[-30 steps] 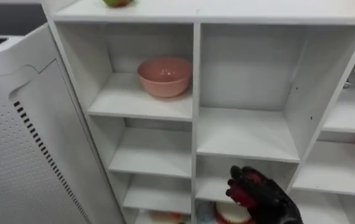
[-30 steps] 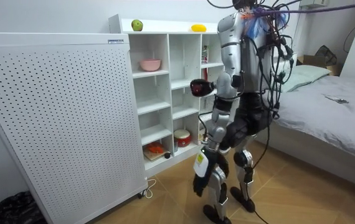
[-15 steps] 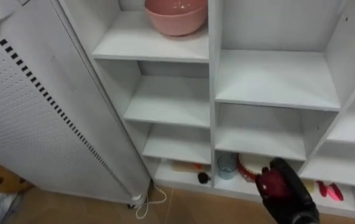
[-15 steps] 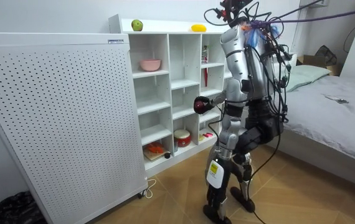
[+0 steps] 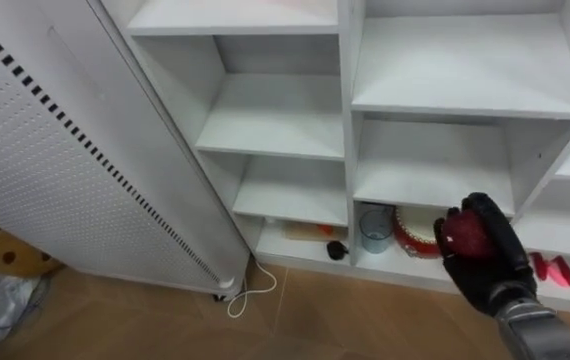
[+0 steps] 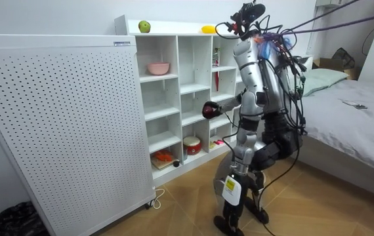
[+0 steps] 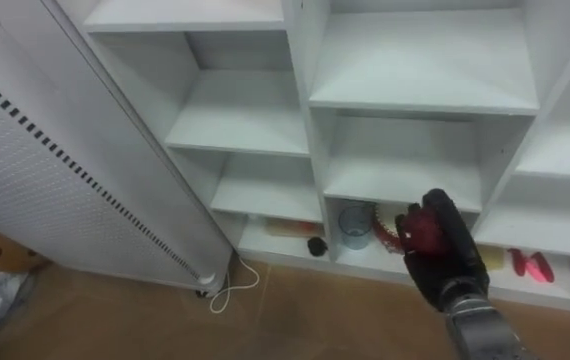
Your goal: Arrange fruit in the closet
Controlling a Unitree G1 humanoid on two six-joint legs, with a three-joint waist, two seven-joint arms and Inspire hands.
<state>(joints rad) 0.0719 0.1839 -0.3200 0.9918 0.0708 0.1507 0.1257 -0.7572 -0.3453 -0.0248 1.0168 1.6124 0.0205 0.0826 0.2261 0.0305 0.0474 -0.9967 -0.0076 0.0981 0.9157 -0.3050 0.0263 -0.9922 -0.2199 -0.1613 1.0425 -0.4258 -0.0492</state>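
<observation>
A red fruit [image 5: 465, 236], perhaps an apple, is clasped in the curled fingers of the right hand [image 5: 487, 268]. It is held out before the closet's [image 5: 348, 100] lower right shelves, judged ready for placing there. The left hand [image 6: 229, 193] is hung low by the legs.

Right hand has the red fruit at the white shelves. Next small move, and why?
Probably lift the right hand a little and reach forward into the white compartment above it, which looks free: its fingers are curled round the round red fruit, and the bottom compartment behind already holds a clear cup and a red round tin.
</observation>
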